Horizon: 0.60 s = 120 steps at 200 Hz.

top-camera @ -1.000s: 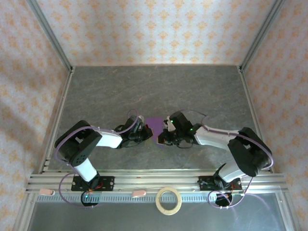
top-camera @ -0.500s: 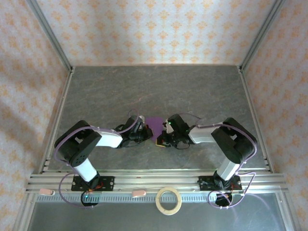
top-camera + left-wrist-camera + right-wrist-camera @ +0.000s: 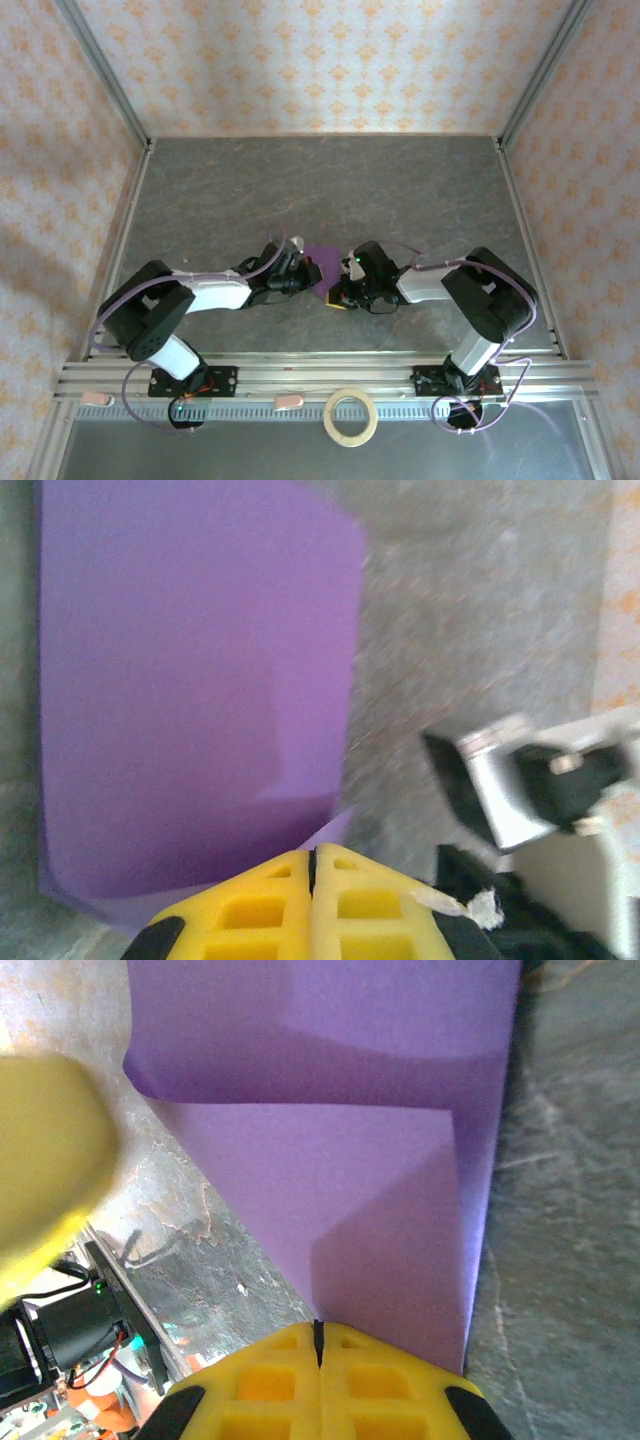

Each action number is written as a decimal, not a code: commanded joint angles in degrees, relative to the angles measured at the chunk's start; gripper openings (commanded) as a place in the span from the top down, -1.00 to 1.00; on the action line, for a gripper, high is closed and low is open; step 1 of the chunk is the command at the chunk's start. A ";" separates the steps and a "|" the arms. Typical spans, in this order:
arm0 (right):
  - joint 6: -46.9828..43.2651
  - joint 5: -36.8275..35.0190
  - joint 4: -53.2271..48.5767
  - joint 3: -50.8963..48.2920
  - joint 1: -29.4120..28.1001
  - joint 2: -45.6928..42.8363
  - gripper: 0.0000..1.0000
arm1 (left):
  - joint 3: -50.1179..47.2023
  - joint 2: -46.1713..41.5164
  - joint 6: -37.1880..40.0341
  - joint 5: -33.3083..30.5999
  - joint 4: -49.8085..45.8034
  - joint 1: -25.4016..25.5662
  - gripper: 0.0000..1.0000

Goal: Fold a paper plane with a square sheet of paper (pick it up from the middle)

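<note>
Left arm (image 3: 215,292) and right arm (image 3: 432,283) lie low, wrists meeting. Left gripper (image 3: 313,858) clenched at paper (image 3: 190,700) edge. Right gripper (image 3: 319,1330) pinches the paper.

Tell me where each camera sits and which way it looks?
Top external: above and behind, looking down at the table; both arms, left gripper and right gripper show.
Left wrist: on the left arm, facing the purple paper past its own shut yellow fingers.
Right wrist: likewise on the right arm.
All three share the paper.

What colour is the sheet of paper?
Plain purple; the sheet of paper shows best in the left wrist view.
</note>
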<state>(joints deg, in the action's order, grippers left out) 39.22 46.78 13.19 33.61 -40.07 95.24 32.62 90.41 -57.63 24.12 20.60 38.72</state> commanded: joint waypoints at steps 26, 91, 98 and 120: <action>0.86 -2.13 -5.02 -2.62 0.23 1.97 1.00 | -2.61 4.40 -2.09 -1.60 2.20 0.01 1.00; 0.42 -2.09 -5.28 -3.64 0.26 1.88 1.00 | -1.89 4.75 2.45 0.02 -0.47 -6.60 1.00; 0.34 -2.09 -5.29 -3.72 0.26 1.96 1.00 | -1.54 4.54 3.07 0.20 -1.25 -7.45 1.00; 0.28 -1.95 -5.14 -3.80 0.26 2.18 1.00 | -1.05 3.73 4.09 0.36 -3.60 -9.66 1.00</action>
<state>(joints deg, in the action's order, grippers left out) 39.20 47.16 15.11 32.58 -39.94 95.29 30.96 94.15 -56.64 28.32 22.94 32.25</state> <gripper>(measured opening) 0.042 0.062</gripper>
